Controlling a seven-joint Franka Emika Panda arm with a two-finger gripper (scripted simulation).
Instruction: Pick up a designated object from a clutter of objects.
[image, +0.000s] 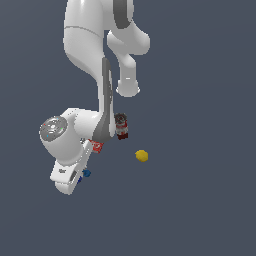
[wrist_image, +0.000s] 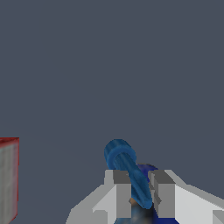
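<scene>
The designated object (wrist_image: 124, 162) is a tiny bright-blue stubby cylinder. In the wrist view its shaft runs between my two grey fingertips and its round end sticks out past them. My gripper (wrist_image: 140, 186) is shut on the shaft, with a finger (wrist_image: 119, 192) pressed against each side. In the exterior view the blue piece (image: 87, 173) shows as a small dot at the tip of the white hand (image: 67, 175), low on the exterior view's left. A dark-blue patch, part of the can (wrist_image: 148, 169), lies just behind the fingers.
The flat red box (image: 96, 146) lies half hidden under the arm, and its edge (wrist_image: 8, 179) shows in the wrist view. A brown-red can (image: 121, 126) stands further back. The yellow ball-like fruit (image: 142, 156) lies apart toward the exterior view's right.
</scene>
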